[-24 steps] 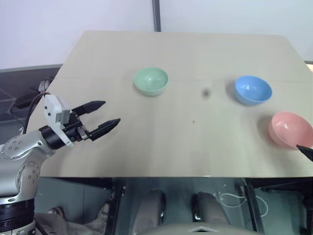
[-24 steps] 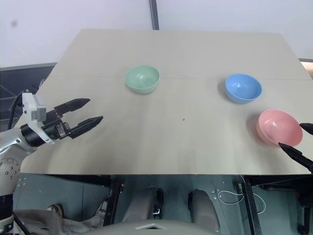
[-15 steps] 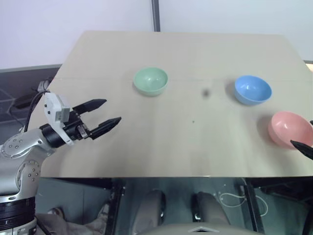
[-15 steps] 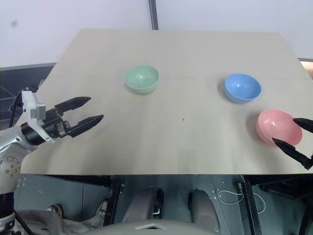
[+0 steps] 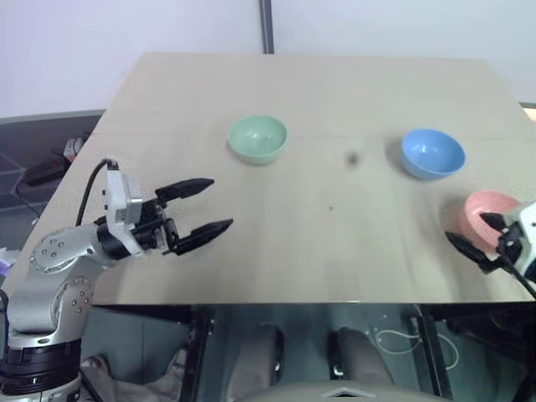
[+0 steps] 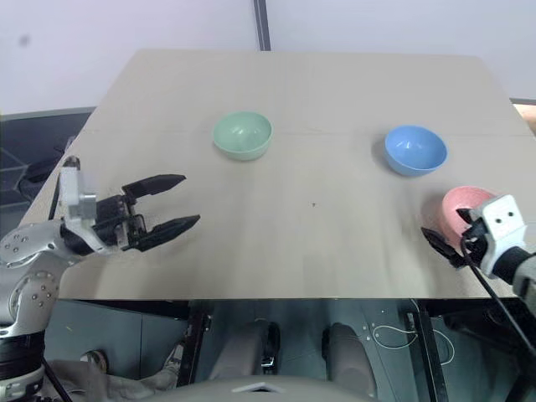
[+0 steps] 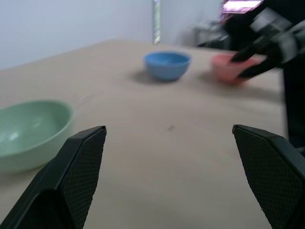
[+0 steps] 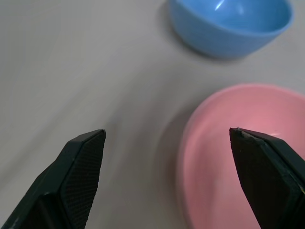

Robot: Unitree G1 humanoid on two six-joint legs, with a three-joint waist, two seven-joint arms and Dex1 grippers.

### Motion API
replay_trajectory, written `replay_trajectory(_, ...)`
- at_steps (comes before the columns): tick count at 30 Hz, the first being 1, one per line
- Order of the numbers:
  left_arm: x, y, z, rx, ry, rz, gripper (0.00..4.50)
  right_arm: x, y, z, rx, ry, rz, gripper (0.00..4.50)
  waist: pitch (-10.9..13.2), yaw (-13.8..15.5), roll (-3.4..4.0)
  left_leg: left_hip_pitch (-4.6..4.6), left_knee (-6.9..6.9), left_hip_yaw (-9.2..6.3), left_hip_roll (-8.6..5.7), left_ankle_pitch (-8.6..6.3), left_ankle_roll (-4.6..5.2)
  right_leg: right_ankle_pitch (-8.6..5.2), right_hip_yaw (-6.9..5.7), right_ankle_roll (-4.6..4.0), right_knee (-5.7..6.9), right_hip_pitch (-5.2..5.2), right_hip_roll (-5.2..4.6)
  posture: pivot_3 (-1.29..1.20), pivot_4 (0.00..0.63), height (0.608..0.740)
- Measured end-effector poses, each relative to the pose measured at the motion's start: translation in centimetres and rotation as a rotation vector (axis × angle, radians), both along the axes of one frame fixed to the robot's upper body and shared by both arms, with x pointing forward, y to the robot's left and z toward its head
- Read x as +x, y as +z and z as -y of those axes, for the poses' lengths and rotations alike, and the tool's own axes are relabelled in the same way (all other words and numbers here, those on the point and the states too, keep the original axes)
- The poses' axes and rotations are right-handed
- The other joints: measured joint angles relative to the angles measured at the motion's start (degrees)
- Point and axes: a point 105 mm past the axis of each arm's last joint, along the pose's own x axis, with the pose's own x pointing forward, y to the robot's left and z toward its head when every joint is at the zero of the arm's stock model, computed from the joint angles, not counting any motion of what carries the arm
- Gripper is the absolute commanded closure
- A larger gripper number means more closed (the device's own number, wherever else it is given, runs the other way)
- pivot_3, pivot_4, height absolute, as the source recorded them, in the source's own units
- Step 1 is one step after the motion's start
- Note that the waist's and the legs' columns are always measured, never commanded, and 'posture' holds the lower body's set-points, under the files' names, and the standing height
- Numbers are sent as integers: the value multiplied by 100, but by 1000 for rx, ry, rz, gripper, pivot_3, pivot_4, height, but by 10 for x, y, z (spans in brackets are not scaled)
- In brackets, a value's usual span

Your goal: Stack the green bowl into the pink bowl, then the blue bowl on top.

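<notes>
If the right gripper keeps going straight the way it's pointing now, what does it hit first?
Most likely the pink bowl: the open right gripper already straddles its near rim, one finger over the bowl and one beside it over the table. The blue bowl lies further on. Height above the rim is hard to judge.

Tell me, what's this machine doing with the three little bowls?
It is about to stack them, but nothing is stacked yet. The green bowl, the blue bowl and the pink bowl each sit apart on the table. The robot's right tool is open at the pink bowl's near rim, without gripping it. Its left tool is open too, hovering over bare tabletop short of the green bowl. Neither holds anything.
</notes>
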Motion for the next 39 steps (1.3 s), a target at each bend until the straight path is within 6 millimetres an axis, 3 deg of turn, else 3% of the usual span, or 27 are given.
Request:
replay_trajectory(2,-6,2,3,-27,-54,-8,0,4,-6,5,-7,-38,-16,1308,0,12,0,0,0,0,-3,0,0,0,-7,0,0,0,4,0,150,740)
replay_trajectory(8,-15,15,8,-59,-173,-16,0,11,-9,11,-33,-63,-22,4239,0,5,1,0,1,-1,-5,-1,2,0,-14,1,2,1,24,0,150,740)
replay_trajectory(9,-16,16,9,-61,-183,-17,0,13,-4,11,-50,-60,2,4383,-2,-2,1,3,1,0,-5,-1,2,0,-12,2,2,3,26,0,150,740)
replay_trajectory(13,-14,17,9,-74,-174,-14,0,15,-5,5,-74,-15,15,4383,-3,-11,0,4,1,4,-3,-1,2,0,-8,2,7,0,30,0,150,740)
replay_trajectory(16,-10,15,8,-94,-136,-8,0,14,1,-29,-46,130,38,4383,-2,-32,1,4,1,0,1,-1,2,0,-9,2,14,-2,32,0,150,740)
replay_trajectory(19,-3,14,5,-104,-85,-5,0,14,21,-101,34,379,124,4383,-1,-113,1,6,3,-3,6,-1,1,0,-9,2,23,-3,33,0,150,740)
replay_trajectory(21,2,14,4,-97,-52,10,0,16,27,-135,68,470,157,4383,-2,-126,-1,7,7,-3,6,-1,1,0,-10,2,24,-2,33,0,150,740)
replay_trajectory(24,12,9,0,-60,26,36,0,19,9,-172,91,547,103,4383,-4,-96,-7,2,8,-8,-8,0,1,0,-17,2,23,-3,23,0,150,740)
replay_trajectory(27,14,6,-2,-49,57,37,0,28,1,-185,25,575,100,4383,-10,-108,-19,5,11,-5,-11,1,-1,1,-15,2,21,-2,18,0,150,740)
replay_trajectory(31,16,4,-2,-53,80,34,0,38,-16,-194,-46,613,55,2869,-18,-139,-33,10,9,-10,-6,1,-1,0,-18,0,29,-3,18,0,150,740)
replay_trajectory(35,22,2,-5,-31,160,47,0,39,-22,-198,-60,629,45,906,-15,-127,-28,6,9,-12,-6,1,0,0,-19,0,34,-5,6,0,150,740)
replay_trajectory(37,28,0,-4,17,220,58,0,38,-17,-197,-49,628,56,906,-14,-121,-27,5,9,-11,-13,0,0,0,-19,1,34,-5,6,0,150,740)
replay_trajectory(39,38,-7,-2,95,293,64,0,34,2,-197,-5,645,112,906,-12,-105,-27,2,9,-13,-14,0,0,1,-20,1,33,-5,5,0,150,740)
